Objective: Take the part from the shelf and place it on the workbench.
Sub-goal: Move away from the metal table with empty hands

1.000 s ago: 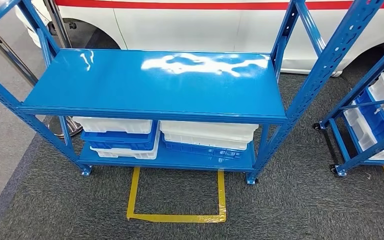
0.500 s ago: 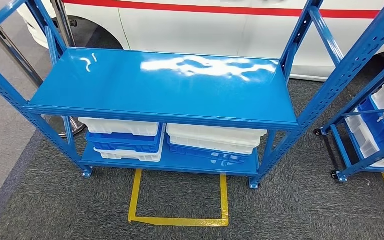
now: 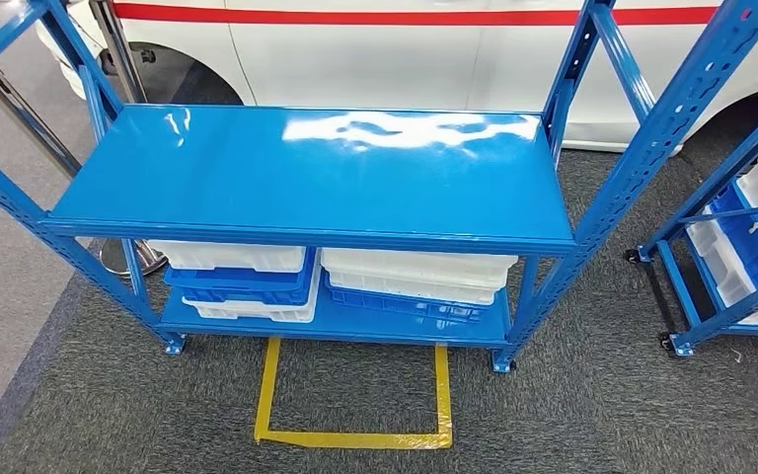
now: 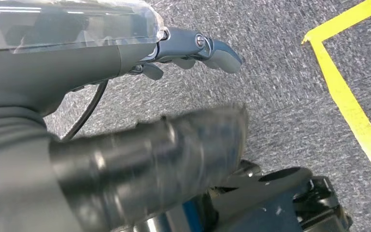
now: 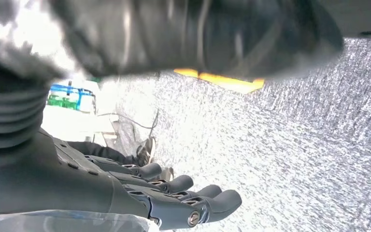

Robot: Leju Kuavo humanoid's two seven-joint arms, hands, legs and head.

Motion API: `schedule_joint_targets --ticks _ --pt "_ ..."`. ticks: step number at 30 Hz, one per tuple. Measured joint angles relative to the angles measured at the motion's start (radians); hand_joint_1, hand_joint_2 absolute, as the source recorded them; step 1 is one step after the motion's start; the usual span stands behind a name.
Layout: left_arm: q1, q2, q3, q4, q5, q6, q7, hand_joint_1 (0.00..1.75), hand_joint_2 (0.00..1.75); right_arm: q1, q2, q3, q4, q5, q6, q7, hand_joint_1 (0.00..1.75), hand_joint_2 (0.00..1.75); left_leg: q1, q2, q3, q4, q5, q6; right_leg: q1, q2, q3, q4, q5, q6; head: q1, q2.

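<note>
A blue metal shelf rack [image 3: 326,178] stands in front of me in the head view, its glossy top board bare. On its lower board lie stacked white trays [image 3: 415,269] and blue trays [image 3: 242,280]. My left hand [image 4: 193,48] hangs over the grey carpet with its fingers stretched out and nothing in it; its thumb is blurred. My right hand [image 5: 174,193] also hangs over the carpet, fingers extended side by side and holding nothing.
A yellow tape square [image 3: 355,434] marks the carpet in front of the rack. A second blue rack [image 3: 740,237] with white and blue bins stands at the right. A white car [image 3: 375,49] with a red stripe is behind, and a steel post [image 3: 20,109] at the far left.
The whole picture has swayed slightly sideways and back, so the camera moved. The rack and the trays keep their places.
</note>
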Motion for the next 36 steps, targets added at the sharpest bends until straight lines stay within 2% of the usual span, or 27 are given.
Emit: schedule_joint_targets --ticks 1,2,3,4,5,6,13,36 --pt "0.0 0.0 0.0 0.0 -0.003 -0.001 -0.003 0.0 1.75 0.0 0.0 -0.001 0.0 0.0 -0.001 0.0 0.0 1.75 0.007 0.0 0.032 -0.067 0.04 -0.007 -0.002 0.001 0.001 0.004 -0.003 0.003 0.0 0.0" --pt "-0.001 0.0 -0.001 0.0 -0.006 -0.003 -0.007 0.0 1.75 0.0 0.0 -0.001 0.0 0.001 -0.002 0.0 0.0 1.75 0.011 0.0 0.065 -0.138 0.066 -0.015 -0.001 0.002 -0.001 0.012 -0.008 0.007 0.0 0.0" --pt "-0.001 -0.001 -0.002 0.0 -0.01 -0.005 -0.011 0.0 1.75 0.0 0.0 -0.002 0.0 0.001 -0.003 -0.001 0.0 1.75 0.014 -0.002 0.091 -0.193 0.087 -0.013 0.0 0.003 -0.003 0.02 -0.013 0.013 0.001 0.0" --pt "-0.001 -0.002 -0.003 0.0 -0.012 -0.006 -0.013 0.0 1.75 -0.001 0.0 -0.003 0.0 0.001 -0.004 -0.003 0.0 1.75 0.014 -0.003 0.105 -0.223 0.092 -0.009 0.003 0.004 -0.005 0.026 -0.017 0.018 0.001 0.0" --pt "-0.001 -0.003 -0.005 0.0 -0.014 -0.007 -0.014 0.0 1.75 -0.001 0.0 -0.004 0.0 0.001 -0.004 -0.005 0.0 1.75 0.012 -0.005 0.108 -0.231 0.088 -0.003 0.005 0.005 -0.007 0.03 -0.019 0.023 0.002 0.0" --pt "0.0 -0.003 -0.007 0.0 -0.014 -0.008 -0.015 0.0 1.75 -0.001 -0.001 -0.005 0.0 -0.001 -0.003 -0.006 0.0 1.75 0.01 -0.006 0.108 -0.23 0.09 0.005 0.005 0.005 -0.007 0.03 -0.019 0.026 0.002 0.0" --pt "0.019 0.012 -0.095 -0.006 0.092 -0.032 0.003 0.0 1.75 0.009 -0.015 0.053 -0.011 -0.095 0.011 -0.025 0.0 1.75 0.002 -0.005 0.109 -0.23 0.088 0.012 0.001 0.006 -0.002 0.02 -0.015 0.033 0.002 0.0" --pt "0.104 0.095 -0.466 -0.076 0.612 -0.16 0.11 0.0 1.75 0.082 -0.087 0.417 -0.074 -0.547 0.096 -0.105 0.0 1.75 0.003 -0.005 0.11 -0.231 0.087 0.013 0.001 0.006 -0.002 0.021 -0.016 0.034 0.002 0.0"
